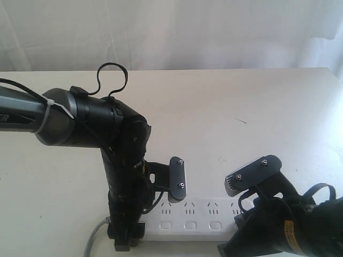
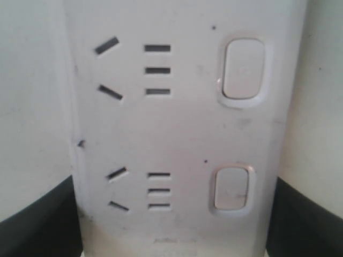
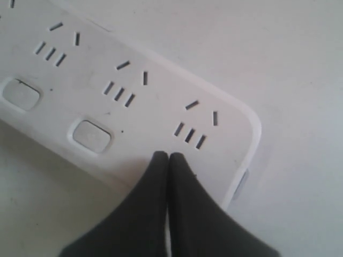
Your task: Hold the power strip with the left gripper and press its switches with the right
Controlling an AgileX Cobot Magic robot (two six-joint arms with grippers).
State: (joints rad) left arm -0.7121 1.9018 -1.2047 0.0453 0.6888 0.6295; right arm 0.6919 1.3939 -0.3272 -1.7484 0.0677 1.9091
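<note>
Power strip (image 1: 193, 217) lies flat on the white table (image 1: 225, 107) along the lower edge of the exterior frame, grey cord (image 1: 96, 234) leaving at lower left. Left gripper (image 2: 174, 219) straddles it near the cord end. In the left wrist view the dark fingers (image 2: 37, 230) bear on both long sides, so it reads as clamped on the strip. Right gripper (image 3: 169, 160) has its fingers pressed together into one point, set just below the last socket group (image 3: 195, 126). The end switch expected there is hidden under the tips.

Step in hand, by judgement: pressing the end switch. The next move calls for a short lift, then a shift along the row to the neighbouring switches (image 3: 91, 134), centre left in the right wrist frame.

Clearances: the strip's rounded end lies just right of the tips, so a slip that way leaves the strip. Travel along the row closes on the left arm's screwed pad (image 1: 178, 174), lower centre of the exterior frame. Open table and a white curtain fill the upper right.
</note>
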